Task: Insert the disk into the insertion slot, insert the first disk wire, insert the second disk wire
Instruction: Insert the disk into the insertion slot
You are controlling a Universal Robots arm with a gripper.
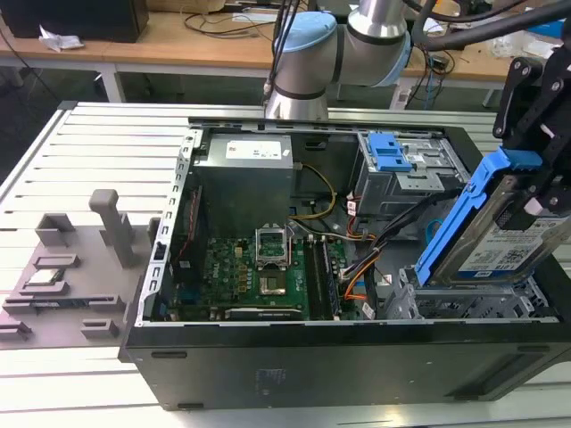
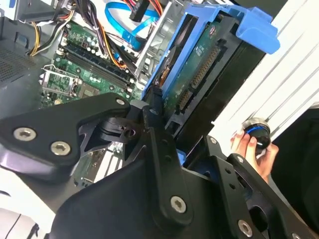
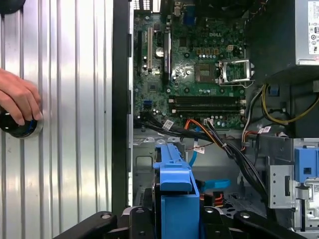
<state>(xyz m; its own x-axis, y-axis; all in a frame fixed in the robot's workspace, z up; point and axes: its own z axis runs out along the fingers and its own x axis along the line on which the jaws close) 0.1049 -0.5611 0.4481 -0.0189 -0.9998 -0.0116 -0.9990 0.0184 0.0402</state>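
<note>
The disk (image 1: 501, 242), silver with a white-and-blue label in a bright blue carrier (image 1: 464, 209), hangs steeply tilted over the case's corner at the exterior view's right. My gripper (image 1: 525, 207) is shut on it from above. Just beneath its lower end lies the insertion slot (image 1: 464, 305), a grey perforated metal bay. In the second wrist view the black fingers (image 2: 155, 130) clamp the disk (image 2: 199, 74) by its edge. The carrier's blue end (image 3: 174, 191) points at the grey bay (image 3: 143, 152) in the first wrist view. Loose black and orange wires (image 1: 379, 245) run beside the bay.
The open computer case (image 1: 294, 357) lies on a slatted metal table (image 1: 98, 143). A grey drive cage with blue latches (image 1: 393, 160) stands behind the bay. A person's hand (image 3: 17, 97) rests on a black-and-blue knob (image 3: 19, 127) beside the case. Grey fixtures (image 1: 71, 267) sit at the exterior view's left.
</note>
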